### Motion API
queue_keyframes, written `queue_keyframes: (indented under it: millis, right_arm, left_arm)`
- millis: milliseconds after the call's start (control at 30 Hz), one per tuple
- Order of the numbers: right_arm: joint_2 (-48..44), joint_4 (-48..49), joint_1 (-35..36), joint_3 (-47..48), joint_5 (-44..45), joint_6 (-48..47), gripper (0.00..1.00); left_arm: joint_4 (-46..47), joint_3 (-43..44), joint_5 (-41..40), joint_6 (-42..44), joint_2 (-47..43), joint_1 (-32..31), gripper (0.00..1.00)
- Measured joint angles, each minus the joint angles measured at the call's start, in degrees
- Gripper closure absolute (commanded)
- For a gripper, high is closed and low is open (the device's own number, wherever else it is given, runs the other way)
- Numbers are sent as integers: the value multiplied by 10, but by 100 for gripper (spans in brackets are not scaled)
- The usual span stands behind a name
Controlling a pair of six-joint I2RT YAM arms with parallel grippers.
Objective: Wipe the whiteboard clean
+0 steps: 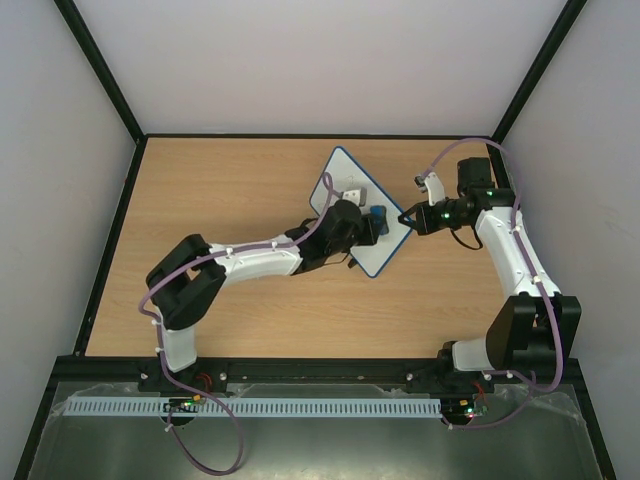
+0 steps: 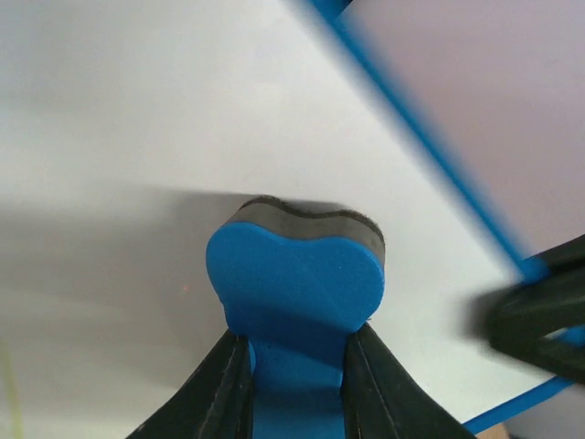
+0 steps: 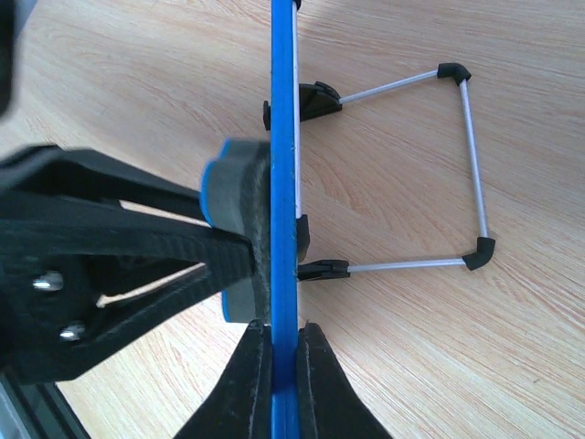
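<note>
The whiteboard (image 1: 345, 185), white with a thin blue rim, stands tilted at the table's middle. My left gripper (image 1: 374, 222) is shut on the blue-and-black eraser (image 2: 297, 274) and presses its dark felt side against the board's white face (image 2: 137, 110). A faint yellow-green line shows on the face in the left wrist view. My right gripper (image 1: 405, 219) is shut on the board's blue rim (image 3: 284, 165) at its near right corner. In the right wrist view the eraser (image 3: 238, 229) lies flat against the board, seen edge-on. The right gripper's black fingers (image 2: 539, 315) show in the left wrist view.
The board's wire stand (image 3: 471, 155) with black feet rests on the wooden table (image 1: 230, 190) behind the board. Black frame rails and pale walls (image 1: 300, 60) enclose the table.
</note>
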Motion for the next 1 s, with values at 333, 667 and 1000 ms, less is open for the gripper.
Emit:
queue_keyframes:
  millis: [333,667,1000]
  right_arm:
    - [-5,1,1,-5,-14,0,98]
    - [-5,0,2,-6,-23,0,98]
    - [-5,1,6,-6,-29,1,98]
  left_arm:
    - [4,-113,3,-45,5,-1,97]
    - [-4,-28,7,5,-26,-4,97]
    - [38,-37,7,-3,-33,-12,97]
